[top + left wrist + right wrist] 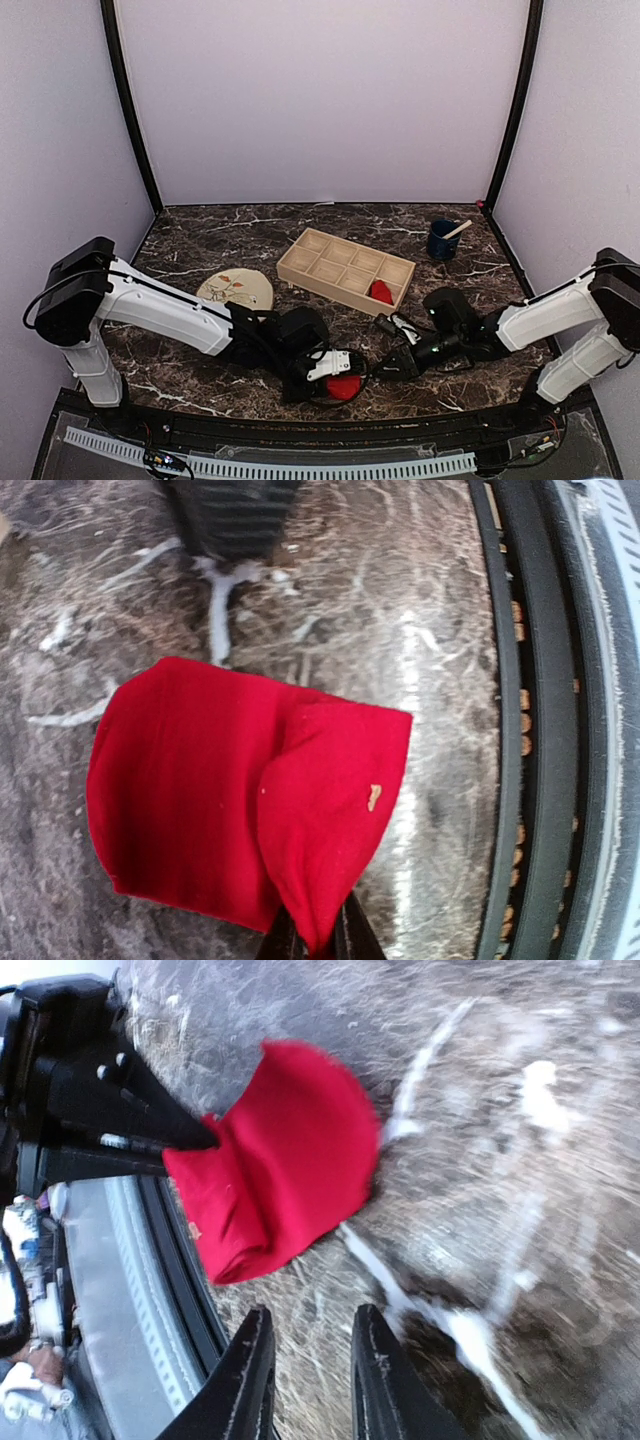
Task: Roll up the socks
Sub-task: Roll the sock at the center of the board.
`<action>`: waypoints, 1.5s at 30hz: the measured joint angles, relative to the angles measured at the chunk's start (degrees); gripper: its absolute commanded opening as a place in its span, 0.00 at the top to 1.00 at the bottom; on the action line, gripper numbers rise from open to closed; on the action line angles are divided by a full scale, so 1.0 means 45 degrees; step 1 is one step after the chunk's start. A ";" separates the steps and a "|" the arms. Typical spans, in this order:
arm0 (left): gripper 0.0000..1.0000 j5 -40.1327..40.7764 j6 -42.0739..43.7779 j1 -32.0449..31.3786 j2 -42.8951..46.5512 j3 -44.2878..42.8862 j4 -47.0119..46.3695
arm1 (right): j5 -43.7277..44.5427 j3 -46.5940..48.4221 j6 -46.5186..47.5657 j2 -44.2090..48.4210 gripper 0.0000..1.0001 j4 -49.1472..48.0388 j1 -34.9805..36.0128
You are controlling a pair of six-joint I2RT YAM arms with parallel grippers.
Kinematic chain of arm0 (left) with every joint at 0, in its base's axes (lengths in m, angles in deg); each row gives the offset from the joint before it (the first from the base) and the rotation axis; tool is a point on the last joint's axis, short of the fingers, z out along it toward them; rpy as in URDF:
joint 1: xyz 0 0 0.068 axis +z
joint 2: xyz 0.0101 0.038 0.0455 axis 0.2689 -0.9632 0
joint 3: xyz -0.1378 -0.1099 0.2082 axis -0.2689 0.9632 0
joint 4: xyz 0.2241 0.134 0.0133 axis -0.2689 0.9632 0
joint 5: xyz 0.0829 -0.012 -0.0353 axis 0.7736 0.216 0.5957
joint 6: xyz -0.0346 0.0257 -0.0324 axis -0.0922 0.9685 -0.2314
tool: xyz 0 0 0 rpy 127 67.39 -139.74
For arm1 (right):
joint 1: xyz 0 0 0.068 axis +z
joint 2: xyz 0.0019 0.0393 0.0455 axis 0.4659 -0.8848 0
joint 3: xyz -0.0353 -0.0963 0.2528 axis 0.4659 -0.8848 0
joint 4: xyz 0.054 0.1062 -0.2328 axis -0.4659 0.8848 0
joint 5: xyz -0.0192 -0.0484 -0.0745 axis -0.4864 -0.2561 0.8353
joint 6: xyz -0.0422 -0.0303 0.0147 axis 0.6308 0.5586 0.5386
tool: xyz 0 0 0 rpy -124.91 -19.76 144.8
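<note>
While the left end effector [315, 942] is pinched closed on one corner of a folded red sock [200, 790], the fabric lies doubled over on the dark marble table [400, 600], close to its near edge. Facing it from the right, the right end effector [315, 1315] is low and just beside the sock, its jaws partly apart with nothing between them. A second red sock [381, 292] sits in the near right-end compartment of the wooden tray [300, 258], farther back on the table and well apart from the first.
</note>
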 measured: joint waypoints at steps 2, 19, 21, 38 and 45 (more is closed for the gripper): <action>1.00 -0.0486 0.0131 -0.0005 -0.0219 -0.0374 0.0393 | 0.0505 -0.0209 0.0053 0.0612 0.77 0.0209 0.0000; 1.00 -0.5319 -0.0039 0.1297 -0.2895 -0.3793 0.3449 | 0.5552 -0.0709 0.0287 0.3138 0.78 0.2050 0.3011; 1.00 -0.5770 -0.0102 0.1428 -0.3089 -0.3944 0.3628 | 0.6130 -0.0704 0.0355 0.3259 0.78 0.2259 0.3463; 1.00 -0.7504 -0.0204 0.1904 -0.3682 -0.4269 0.4216 | 0.8573 -0.0335 0.1389 0.3351 0.67 0.2404 0.6329; 1.00 -0.7771 -0.0204 0.1938 -0.3857 -0.4420 0.4386 | 0.8922 0.0597 0.2147 0.2220 0.64 0.2419 0.7116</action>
